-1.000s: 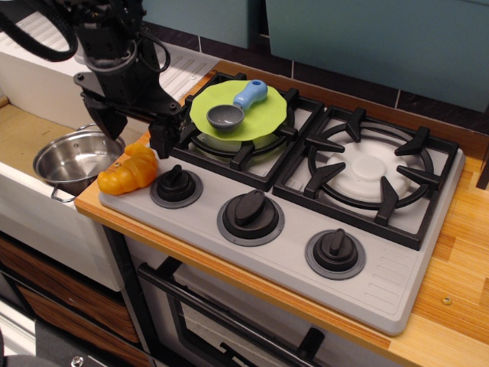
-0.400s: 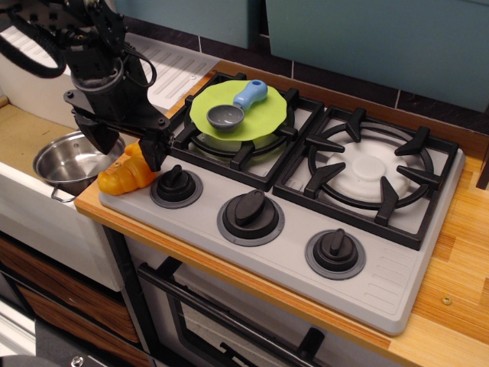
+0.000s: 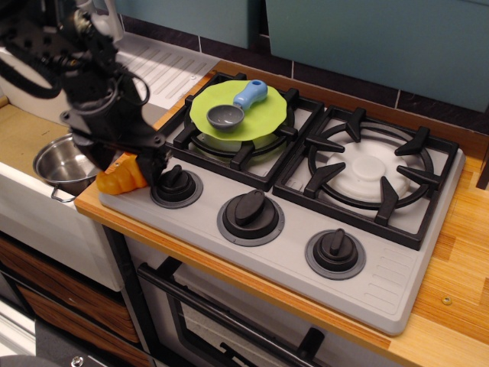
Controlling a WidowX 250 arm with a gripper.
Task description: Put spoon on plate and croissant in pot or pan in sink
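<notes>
Gripper (image 3: 130, 162) hanging low over the croissant (image 3: 122, 177) at the near-left corner of the stove top (image 3: 306, 222), black fingers (image 3: 160, 170) spread and straddling the orange-yellow piece, one at its 3 o'clock side and the other at its 9 o'clock side; impossible to tell whether pressing on it. Croissant lying partly hidden beneath the arm, just at 9 o'clock of the leftmost knob (image 3: 176, 185). Sitting at 9 o'clock of the croissant, down in the sink (image 3: 23, 138), the pot (image 3: 57, 164), shiny and upright, one loop handle showing at its near edge. Resting on the rear-left burner grate (image 3: 229, 138), at 2 o'clock of the gripper, the plate (image 3: 263, 115), lime-green and flat. Lying on that plate, the spoon (image 3: 237, 105), grey bowl toward 7 o'clock, light-blue handle pointing toward 1 o'clock. Standing bare at 3 o'clock of the plate, the right burner (image 3: 374, 164).
</notes>
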